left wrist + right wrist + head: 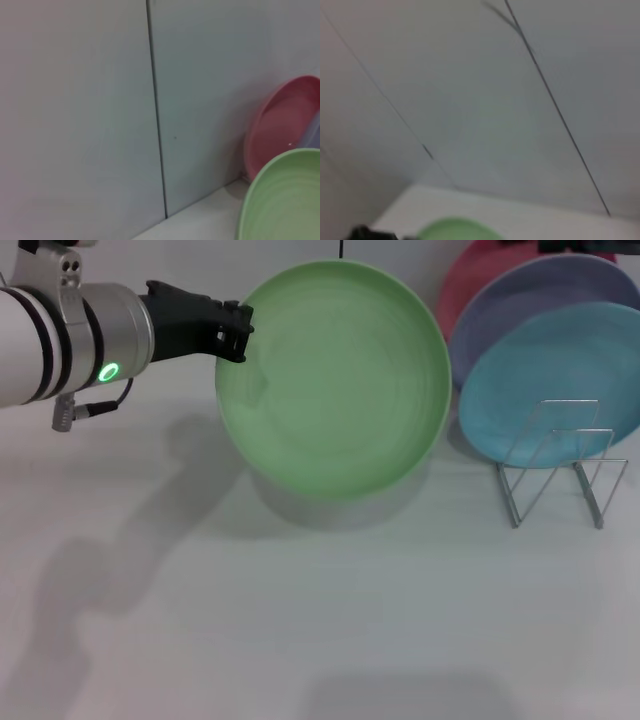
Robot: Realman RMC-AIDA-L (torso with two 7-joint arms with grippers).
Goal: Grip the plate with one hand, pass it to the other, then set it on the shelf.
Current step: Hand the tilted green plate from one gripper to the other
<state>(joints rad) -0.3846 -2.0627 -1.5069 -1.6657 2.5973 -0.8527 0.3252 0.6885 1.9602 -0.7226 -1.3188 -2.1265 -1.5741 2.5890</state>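
The light-green plate (335, 380) is held off the table, tilted with its face toward my head camera, and casts a shadow below. My left gripper (238, 332), black on the white arm with the green light, is shut on the plate's left rim. The plate's rim also shows in the left wrist view (285, 200) and at the edge of the right wrist view (452, 229). The wire shelf (560, 465) stands on the table to the right of the plate, with a gap between them. My right gripper just shows at the top edge of the head view.
A teal-blue plate (545, 380) leans in the shelf, with a lavender plate (540, 300) and a pink plate (475, 280) behind it. The pink plate also shows in the left wrist view (280, 125). A grey panelled wall (100, 100) stands behind the table.
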